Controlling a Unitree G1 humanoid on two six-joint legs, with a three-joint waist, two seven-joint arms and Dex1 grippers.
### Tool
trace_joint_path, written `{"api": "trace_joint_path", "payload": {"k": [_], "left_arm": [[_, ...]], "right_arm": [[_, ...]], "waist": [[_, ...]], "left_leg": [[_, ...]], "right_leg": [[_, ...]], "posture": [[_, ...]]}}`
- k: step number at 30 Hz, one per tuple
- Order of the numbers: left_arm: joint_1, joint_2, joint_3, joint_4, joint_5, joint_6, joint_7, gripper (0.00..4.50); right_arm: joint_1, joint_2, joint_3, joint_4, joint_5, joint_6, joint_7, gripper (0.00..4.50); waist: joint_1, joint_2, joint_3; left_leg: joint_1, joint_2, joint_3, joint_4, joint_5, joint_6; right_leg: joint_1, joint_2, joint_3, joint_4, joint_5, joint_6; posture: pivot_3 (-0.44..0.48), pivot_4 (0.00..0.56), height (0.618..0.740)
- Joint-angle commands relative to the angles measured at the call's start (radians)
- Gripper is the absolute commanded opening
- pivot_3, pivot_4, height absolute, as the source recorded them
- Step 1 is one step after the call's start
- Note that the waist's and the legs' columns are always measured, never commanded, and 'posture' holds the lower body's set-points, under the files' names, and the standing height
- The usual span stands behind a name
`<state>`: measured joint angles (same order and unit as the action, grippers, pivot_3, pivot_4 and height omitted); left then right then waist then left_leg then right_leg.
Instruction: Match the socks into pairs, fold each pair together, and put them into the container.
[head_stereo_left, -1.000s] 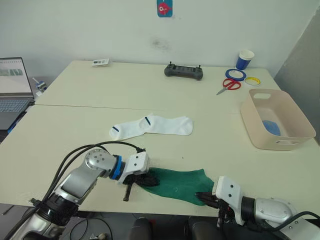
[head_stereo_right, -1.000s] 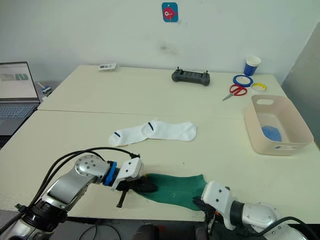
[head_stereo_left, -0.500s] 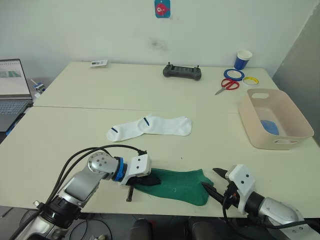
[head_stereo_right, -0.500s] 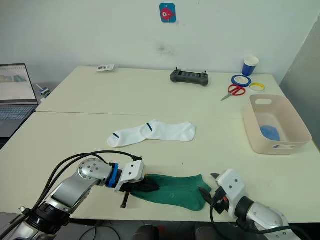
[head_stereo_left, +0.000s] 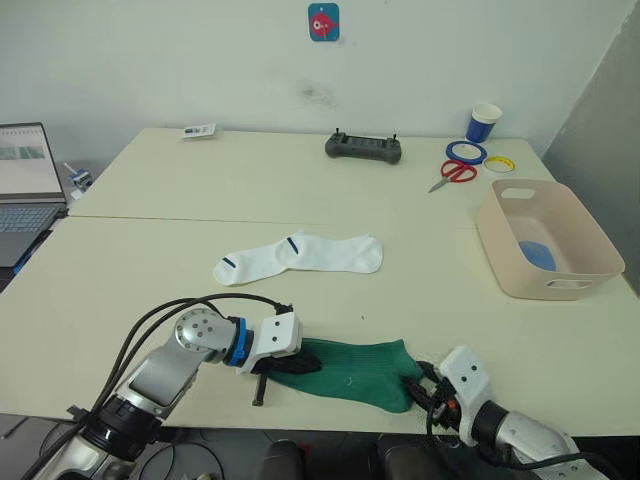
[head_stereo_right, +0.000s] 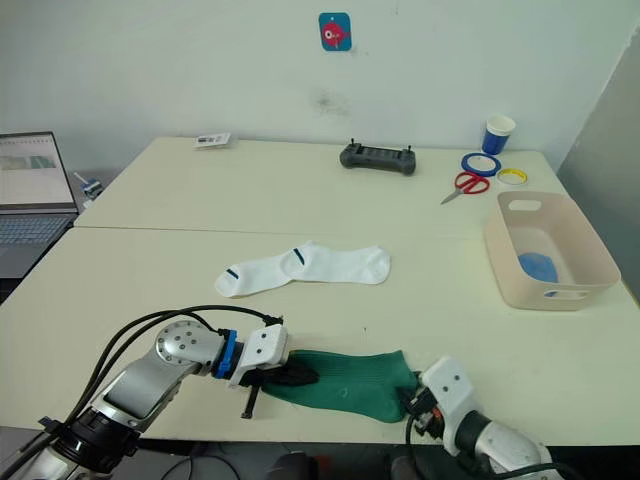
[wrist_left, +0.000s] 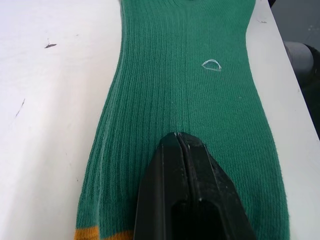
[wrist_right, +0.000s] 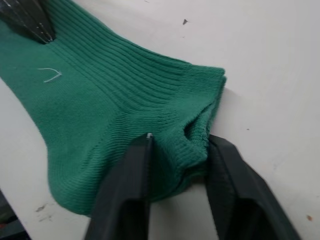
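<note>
The green sock (head_stereo_left: 355, 371) lies flat at the table's near edge, long axis left to right. The left gripper (wrist_left: 184, 150), pressed together, pins its left end; the right gripper (wrist_right: 175, 150) straddles the bunched right end, apparently not yet fully clamped.

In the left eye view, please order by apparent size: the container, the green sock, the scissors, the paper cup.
1. Container
2. Green sock, though nearness to the camera enlarges it
3. Scissors and paper cup: look alike, not ranked
</note>
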<state>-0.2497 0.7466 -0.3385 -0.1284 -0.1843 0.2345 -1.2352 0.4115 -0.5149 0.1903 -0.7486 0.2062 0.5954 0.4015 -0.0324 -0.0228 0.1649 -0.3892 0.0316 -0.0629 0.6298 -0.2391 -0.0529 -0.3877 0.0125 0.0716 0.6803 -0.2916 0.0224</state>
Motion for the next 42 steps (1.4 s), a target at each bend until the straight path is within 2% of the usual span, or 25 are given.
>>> {"api": "trace_joint_path", "payload": {"k": [1, 2, 10, 16, 22, 27, 31, 35, 37, 42], "left_arm": [[-0.006, -0.014, -0.013, -0.027, 0.0, 0.052, 0.005, 0.0], [-0.016, -0.024, -0.01, -0.04, -0.01, 0.069, 0.009, 0.0], [-0.147, -0.14, -0.038, -0.113, -0.036, 0.216, 0.048, 0.0], [-0.241, -0.232, -0.121, -0.059, -0.004, 0.225, 0.041, 0.0], [-0.29, -0.299, -0.196, 0.04, 0.035, 0.241, 0.055, 0.0], [-0.296, -0.315, -0.21, 0.091, 0.072, 0.207, 0.067, 0.0], [-0.298, -0.257, -0.145, 0.001, 0.021, 0.252, 0.031, 0.0], [-0.304, -0.122, -0.075, -0.079, -0.037, 0.3, -0.047, 0.0], [-0.299, -0.083, -0.064, -0.09, -0.045, 0.307, -0.059, 0.0], [-0.257, -0.061, -0.065, -0.073, -0.03, 0.297, -0.036, 0.0]], "right_arm": [[-0.01, 0.002, -0.058, -0.036, 0.015, 0.0, -0.003, 0.27], [-0.013, 0.007, -0.083, -0.042, 0.034, 0.006, -0.002, 0.04], [-0.003, -0.016, -0.306, -0.068, 0.188, 0.077, 0.064, 0.04], [-0.002, -0.061, -0.431, -0.12, 0.295, 0.138, 0.104, 0.04], [-0.063, -0.102, -0.442, -0.23, 0.419, 0.251, 0.084, 0.04], [-0.136, -0.125, -0.37, -0.275, 0.495, 0.376, 0.024, 0.04], [-0.209, -0.103, -0.343, -0.274, 0.594, 0.475, -0.042, 0.04], [-0.248, -0.072, -0.351, -0.259, 0.71, 0.539, -0.108, 0.04], [-0.269, -0.069, -0.351, -0.251, 0.769, 0.559, -0.133, 0.04], [-0.395, -0.047, -0.273, -0.189, 0.885, 0.621, -0.212, 0.04]], "waist": [[0.0, 0.0, 0.0], [0.0, 0.0, 0.0], [0.003, -0.002, 0.002], [0.0, -0.002, 0.002], [-0.003, -0.002, 0.002], [-0.002, -0.003, 0.002], [-0.001, -0.003, 0.003], [-0.003, -0.003, 0.003], [-0.002, -0.002, 0.004], [-0.002, -0.004, 0.005]], "left_leg": [[0.0, 0.0, 0.0, 0.0, 0.0, 0.0], [0.0, 0.0, 0.0, 0.0, 0.0, 0.0], [-0.004, -0.001, -0.001, 0.001, 0.0, 0.0], [-0.004, -0.001, -0.002, 0.0, 0.0, 0.0], [-0.003, -0.001, -0.002, 0.001, 0.0, 0.0], [-0.004, -0.001, -0.002, 0.001, 0.0, 0.0], [-0.005, -0.001, -0.003, 0.001, 0.0, 0.0], [-0.005, 0.0, -0.004, 0.0, 0.0, 0.0], [-0.005, 0.0, -0.004, 0.0, 0.0, 0.0], [-0.005, -0.001, -0.003, 0.0, 0.0, 0.0]], "right_leg": [[0.0, 0.0, 0.0, 0.0, 0.0, 0.0], [0.0, 0.0, 0.0, 0.0, 0.0, 0.0], [-0.001, 0.0, -0.001, -0.001, 0.003, 0.006], [-0.001, 0.001, -0.001, -0.001, 0.003, 0.007], [-0.001, 0.002, -0.001, 0.0, 0.004, 0.008], [-0.001, 0.002, -0.001, -0.001, 0.004, 0.008], [-0.002, 0.002, -0.001, -0.001, 0.004, 0.007], [-0.002, 0.002, -0.002, 0.0, 0.003, 0.007], [-0.002, 0.002, -0.002, 0.0, 0.003, 0.006], [-0.002, 0.001, -0.001, -0.001, 0.003, 0.007]], "posture": [[0.0, 0.15, 0.74], [0.0, 0.15, 0.74], [0.0, 0.15, 0.74], [0.0, 0.15, 0.74], [0.0, 0.15, 0.74], [0.0, 0.15, 0.74], [0.0, 0.15, 0.74], [0.0, 0.15, 0.74], [0.0, 0.15, 0.74], [0.0, 0.15, 0.74]]}}
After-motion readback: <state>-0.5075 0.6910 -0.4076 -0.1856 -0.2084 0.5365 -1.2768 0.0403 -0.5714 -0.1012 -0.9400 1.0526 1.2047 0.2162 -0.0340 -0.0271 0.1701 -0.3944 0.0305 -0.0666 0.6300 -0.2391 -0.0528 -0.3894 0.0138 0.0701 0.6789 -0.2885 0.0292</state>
